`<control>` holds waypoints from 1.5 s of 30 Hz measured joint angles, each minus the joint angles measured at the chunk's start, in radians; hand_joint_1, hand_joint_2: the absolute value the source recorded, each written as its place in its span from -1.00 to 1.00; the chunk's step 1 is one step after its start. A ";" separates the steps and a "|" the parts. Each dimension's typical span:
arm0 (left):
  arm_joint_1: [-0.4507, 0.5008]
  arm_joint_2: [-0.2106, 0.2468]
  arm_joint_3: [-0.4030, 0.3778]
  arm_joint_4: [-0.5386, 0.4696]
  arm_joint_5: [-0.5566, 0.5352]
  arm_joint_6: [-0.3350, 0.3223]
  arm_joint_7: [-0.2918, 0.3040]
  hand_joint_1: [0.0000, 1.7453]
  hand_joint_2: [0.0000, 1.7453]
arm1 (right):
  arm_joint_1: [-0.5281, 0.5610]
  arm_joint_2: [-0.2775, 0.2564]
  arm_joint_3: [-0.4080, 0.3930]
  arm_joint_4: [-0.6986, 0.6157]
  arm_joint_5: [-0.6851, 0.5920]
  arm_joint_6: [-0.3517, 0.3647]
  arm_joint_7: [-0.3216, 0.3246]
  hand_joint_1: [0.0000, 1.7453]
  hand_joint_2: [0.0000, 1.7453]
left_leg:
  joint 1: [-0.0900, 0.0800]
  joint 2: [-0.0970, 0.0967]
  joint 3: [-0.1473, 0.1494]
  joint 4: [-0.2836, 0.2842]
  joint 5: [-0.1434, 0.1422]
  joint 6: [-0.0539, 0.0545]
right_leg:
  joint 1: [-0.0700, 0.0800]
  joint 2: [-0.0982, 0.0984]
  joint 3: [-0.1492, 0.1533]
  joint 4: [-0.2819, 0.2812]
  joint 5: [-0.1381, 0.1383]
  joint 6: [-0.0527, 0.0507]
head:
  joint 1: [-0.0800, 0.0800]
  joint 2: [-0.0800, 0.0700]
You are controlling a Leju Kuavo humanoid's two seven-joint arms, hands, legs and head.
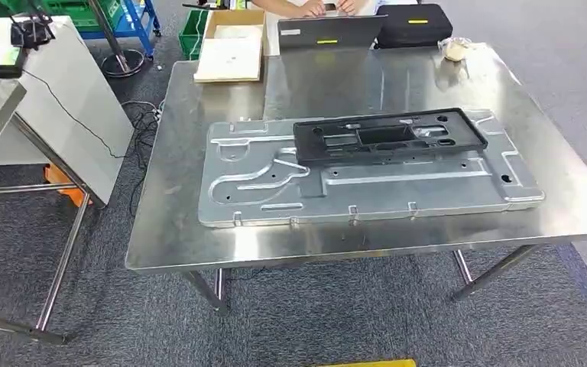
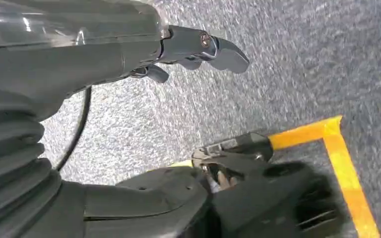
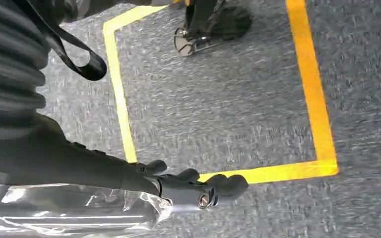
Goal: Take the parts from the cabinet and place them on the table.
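Two empty hands hang low over grey carpet: the left hand (image 2: 198,49) and right hand (image 3: 193,186) each have loosely curled fingers holding nothing, seen from the wrist cameras beside yellow tape (image 3: 310,79). Farther off, from the head camera, a black part (image 1: 390,136) lies on a metal panel (image 1: 367,180) on the steel surface (image 1: 199,237). Judging from this, fetching more parts means turning away; no cabinet is seen.

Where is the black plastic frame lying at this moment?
In the head view, the black plastic frame lies flat on the large stamped metal panel, toward its far right part, on the steel table.
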 joint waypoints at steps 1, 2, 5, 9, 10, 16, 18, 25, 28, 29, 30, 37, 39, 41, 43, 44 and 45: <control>0.002 0.000 0.000 0.000 -0.002 -0.002 0.001 -1.00 1.00 | 0.000 0.000 0.000 0.000 0.000 0.003 0.000 -1.00 1.00 | 0.001 0.000 0.011 -0.022 0.024 0.000 | 0.000 0.000 0.001 0.000 0.000 0.000 | 0.000 0.000; 0.002 0.000 0.000 0.000 -0.002 -0.008 0.005 -1.00 1.00 | 0.000 0.001 0.000 0.000 0.000 0.007 0.000 -1.00 1.00 | 0.001 0.000 0.043 -0.087 0.066 0.002 | 0.000 0.001 0.003 0.001 0.000 0.000 | 0.000 0.000; 0.001 0.006 0.000 0.000 -0.008 -0.020 0.015 -1.00 1.00 | 0.000 0.007 0.002 0.000 0.002 0.014 0.000 -1.00 1.00 | -0.002 0.000 0.161 -0.333 0.152 0.019 | 0.002 0.002 0.008 0.003 -0.003 0.009 | 0.000 0.000; 0.003 0.006 0.001 0.000 -0.008 -0.023 0.026 -1.00 -1.00 | -0.001 0.011 0.011 0.000 0.003 0.021 0.006 -1.00 1.00 | -0.009 -0.001 0.155 -0.339 0.157 0.032 | 0.004 0.001 0.007 -0.003 0.004 0.035 | 0.000 0.000; 0.003 0.006 0.002 0.000 -0.008 -0.025 0.026 -1.00 -1.00 | -0.001 0.011 0.012 0.000 0.004 0.021 0.009 -1.00 1.00 | 0.003 -0.001 0.165 -0.355 0.169 0.045 | 0.005 0.001 0.005 0.001 -0.001 0.042 | 0.000 0.000; 0.003 0.006 0.002 0.000 -0.013 -0.017 0.008 -1.00 -1.00 | 0.002 0.013 0.013 0.002 0.003 0.022 0.017 -1.00 1.00 | -0.003 0.004 0.158 -0.356 0.175 0.057 | 0.002 0.001 -0.141 0.318 -0.151 0.051 | 0.000 0.000; 0.003 0.006 0.002 0.000 -0.013 -0.017 0.006 -1.00 -1.00 | 0.002 0.013 0.014 0.002 0.003 0.022 0.017 -1.00 1.00 | -0.003 0.003 0.161 -0.353 0.172 0.056 | 0.002 0.001 -0.091 0.213 -0.074 0.048 | 0.000 0.000; 0.000 0.006 0.013 0.000 -0.007 -0.024 0.065 -1.00 -1.00 | 0.000 0.013 0.016 0.002 0.006 0.020 0.021 -1.00 1.00 | -0.009 0.002 0.157 -0.340 0.171 0.027 | 0.011 0.004 0.000 0.008 0.005 0.022 | 0.000 0.000; 0.000 0.006 0.022 0.000 0.003 -0.039 0.085 -1.00 -1.00 | -0.002 0.014 0.018 0.002 0.010 0.018 0.026 -1.00 1.00 | -0.004 -0.001 0.116 -0.244 0.078 0.011 | 0.004 -0.001 -0.012 -0.001 0.022 -0.004 | 0.000 0.000; 0.000 0.006 0.025 0.000 0.004 -0.040 0.089 -1.00 -1.00 | -0.003 0.014 0.018 0.002 0.010 0.015 0.026 -1.00 1.00 | -0.001 -0.001 0.083 -0.162 0.031 0.005 | 0.005 -0.003 -0.021 -0.001 0.027 -0.008 | 0.000 0.000; 0.000 0.006 0.027 0.000 0.006 -0.042 0.090 -1.00 -1.00 | -0.003 0.014 0.018 0.002 0.010 0.014 0.027 -1.00 1.00 | 0.001 -0.001 0.052 -0.081 -0.007 0.002 | 0.006 -0.004 -0.030 0.000 0.033 -0.008 | 0.000 0.000; -0.010 0.007 0.038 0.000 0.010 -0.046 0.096 -1.00 -1.00 | -0.004 0.016 0.018 0.002 0.010 0.011 0.029 -1.00 1.00 | -0.008 0.000 0.245 -0.362 0.086 0.023 | 0.010 -0.004 -0.077 0.012 0.075 0.013 | 0.000 0.000; -0.010 0.007 0.042 0.000 0.010 -0.046 0.096 -1.00 -1.00 | -0.005 0.016 0.018 0.002 0.010 0.010 0.029 -1.00 1.00 | -0.011 -0.001 0.235 -0.360 0.104 0.029 | 0.005 -0.005 -0.079 0.010 0.088 0.028 | 0.000 0.000; -0.007 0.007 0.043 0.000 0.010 -0.047 0.096 -1.00 -1.00 | -0.005 0.016 0.018 0.002 0.010 0.010 0.029 -1.00 1.00 | -0.011 -0.001 0.227 -0.366 0.125 0.043 | 0.007 -0.004 -0.078 -0.004 0.109 0.044 | 0.000 0.000; -0.010 0.006 0.044 0.000 0.010 -0.047 0.097 -1.00 -1.00 | -0.003 0.014 0.019 0.002 0.010 0.010 0.029 -1.00 1.00 | -0.004 0.006 0.206 -0.374 0.155 0.057 | 0.002 0.000 -0.097 0.033 0.040 0.047 | 0.001 0.000; -0.011 0.006 0.045 0.000 0.010 -0.047 0.097 -1.00 -1.00 | -0.003 0.014 0.019 0.002 0.010 0.010 0.029 -1.00 1.00 | -0.004 0.006 0.192 -0.374 0.165 0.064 | 0.001 0.001 -0.115 0.093 -0.028 0.049 | 0.001 0.000; -0.011 0.006 0.045 0.000 0.010 -0.047 0.097 -1.00 -1.00 | -0.003 0.014 0.019 0.002 0.010 0.009 0.029 -1.00 1.00 | -0.006 0.007 0.177 -0.373 0.175 0.065 | 0.001 0.001 -0.136 0.175 -0.090 0.052 | 0.001 0.000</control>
